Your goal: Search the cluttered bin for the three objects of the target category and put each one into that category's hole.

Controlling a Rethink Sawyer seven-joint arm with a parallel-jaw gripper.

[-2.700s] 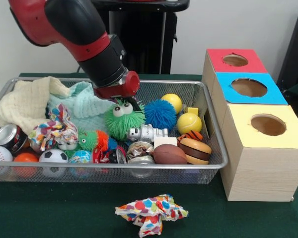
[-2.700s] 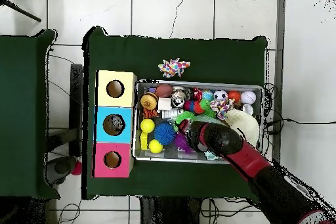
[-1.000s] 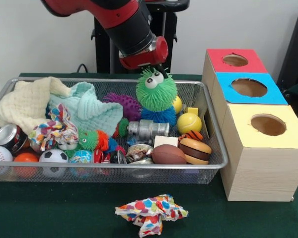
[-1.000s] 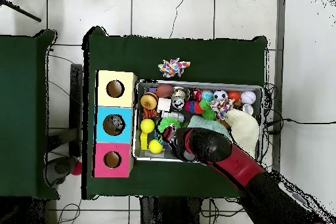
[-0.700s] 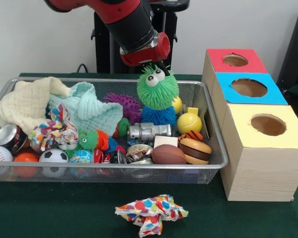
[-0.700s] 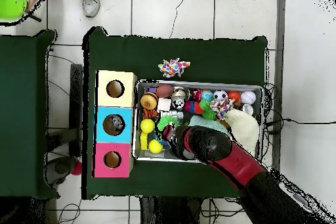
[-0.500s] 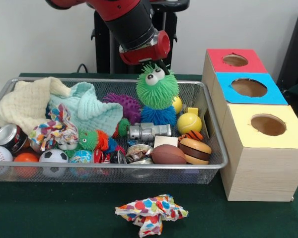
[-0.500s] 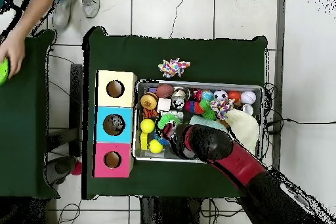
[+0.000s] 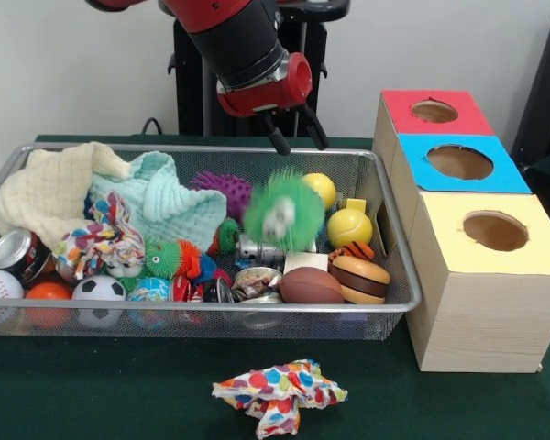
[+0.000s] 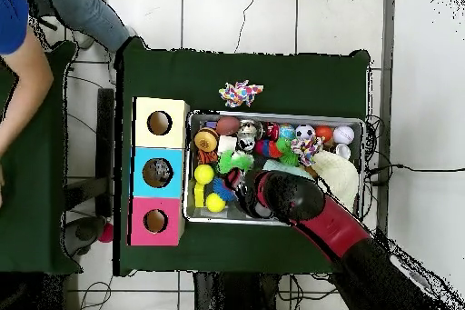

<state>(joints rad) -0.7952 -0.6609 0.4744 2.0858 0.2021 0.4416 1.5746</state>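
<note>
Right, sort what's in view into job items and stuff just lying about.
Job:
- wire bin
- blue box's hole
- gripper, open
- green fuzzy toy, blurred below the gripper

Lying about:
- spotted cloth on the table in front of the bin
- red box
- yellow box
- person at the edge

The red and black arm (image 10: pixel 313 215) reaches over the cluttered bin (image 10: pixel 364 147) beside 3 boxes (image 10: pixel 160 171).
</note>
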